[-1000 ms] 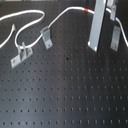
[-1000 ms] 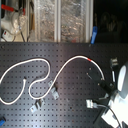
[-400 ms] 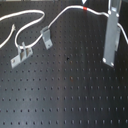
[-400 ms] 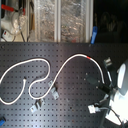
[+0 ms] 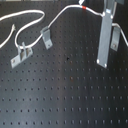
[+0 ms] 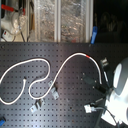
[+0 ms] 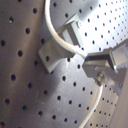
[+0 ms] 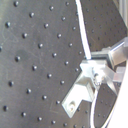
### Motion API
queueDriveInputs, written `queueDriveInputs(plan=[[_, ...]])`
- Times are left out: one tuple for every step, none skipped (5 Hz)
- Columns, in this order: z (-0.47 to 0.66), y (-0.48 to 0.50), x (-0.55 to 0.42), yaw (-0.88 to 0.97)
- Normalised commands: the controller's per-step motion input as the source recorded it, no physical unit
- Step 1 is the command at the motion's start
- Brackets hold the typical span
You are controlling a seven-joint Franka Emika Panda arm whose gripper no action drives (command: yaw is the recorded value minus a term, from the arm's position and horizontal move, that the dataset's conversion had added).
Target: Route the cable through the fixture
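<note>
- The bench (image 5: 65,95), a black pegboard, carries everything.
- The cable (image 6: 70,62) snakes in white loops across it in the second exterior view, from about 9 o'clock to the red tape band (image 6: 89,58) near 2 o'clock.
- The hand (image 5: 107,37) hangs at 2 o'clock in the first exterior view, fingers straddling the cable just past the band; whether they pinch it I cannot tell.
- Small metal fixture clips (image 5: 45,38) stand at 10 o'clock there, and the cable passes close by one.
- To do this step well, I judge: confirm a firm pinch near the band, lift little, drag slowly toward the clips, keep slack behind.
</note>
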Motion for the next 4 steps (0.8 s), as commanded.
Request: queueDriveInputs(plan=[[-0.13,0.288,0.217,0.15],[-0.1,0.297,0.235,0.15],[0.0,0.107,0.058,0.09],[0.18,-0.324,0.039,-0.3]])
